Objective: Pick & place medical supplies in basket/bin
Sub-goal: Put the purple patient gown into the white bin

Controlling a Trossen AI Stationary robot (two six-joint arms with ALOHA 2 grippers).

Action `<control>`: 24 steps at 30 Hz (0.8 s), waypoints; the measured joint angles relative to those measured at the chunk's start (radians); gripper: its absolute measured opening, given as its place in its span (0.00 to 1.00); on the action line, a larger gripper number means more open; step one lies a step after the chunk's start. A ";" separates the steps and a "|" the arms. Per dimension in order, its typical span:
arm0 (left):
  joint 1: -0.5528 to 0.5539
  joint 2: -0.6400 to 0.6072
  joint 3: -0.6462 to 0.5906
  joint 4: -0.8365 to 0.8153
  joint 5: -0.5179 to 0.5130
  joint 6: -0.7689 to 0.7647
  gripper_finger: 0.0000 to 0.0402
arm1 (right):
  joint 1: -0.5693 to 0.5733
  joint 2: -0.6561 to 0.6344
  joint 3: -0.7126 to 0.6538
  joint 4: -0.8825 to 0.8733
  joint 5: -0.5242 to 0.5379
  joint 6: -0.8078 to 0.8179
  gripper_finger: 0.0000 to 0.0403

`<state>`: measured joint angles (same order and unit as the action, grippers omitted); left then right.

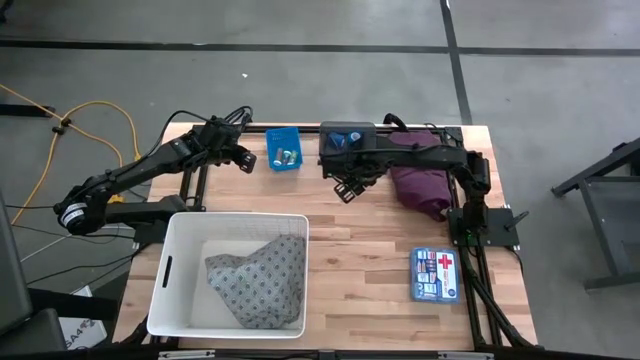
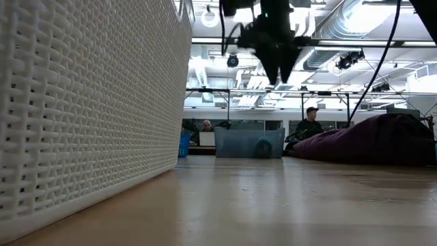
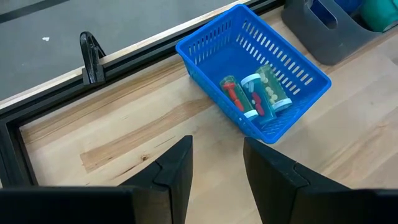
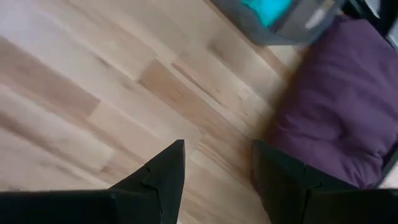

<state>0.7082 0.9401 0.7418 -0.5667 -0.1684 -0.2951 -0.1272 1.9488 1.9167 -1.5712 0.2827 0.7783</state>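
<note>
Just beside the small blue bin (image 1: pixel 284 157), on its side away from the grey bin (image 1: pixel 345 139), the left gripper (image 1: pixel 243 159) hangs above bare wood with its fingers (image 3: pixel 176 171) apart and nothing between them; its arm reaches in a long slant from the table's left edge, elbow low, wrist tipped down toward the bin. In that blue bin lie the vials (image 3: pixel 256 94), two red-filled ones and a yellow-filled one side by side with white caps. On the blue bin's other side the right gripper (image 1: pixel 350 186) points down over open tabletop, its fingers (image 4: pixel 163 174) likewise spread and empty, well clear of the wood in the low view; the arm folds back across the grey bin to its base on the right edge. The grey bin holds tape rolls (image 1: pixel 349 138), blue and teal. Beyond it from the blue bin the maroon cloth (image 1: pixel 420 180) is heaped on the table. The white basket (image 1: pixel 175 280) sits nearer the front from the blue bin, with the grey patterned cloth (image 1: pixel 260 280) inside. A first-aid kit (image 1: pixel 436 273) lies at the front right.
</note>
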 joint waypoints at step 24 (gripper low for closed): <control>0.000 0.000 0.000 0.000 0.000 0.000 0.34 | 0.000 0.001 -0.378 0.001 -0.089 0.258 0.43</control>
<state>0.7086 0.9401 0.7418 -0.5669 -0.1684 -0.2951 -0.1272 1.9494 1.5388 -1.5702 0.1941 1.0359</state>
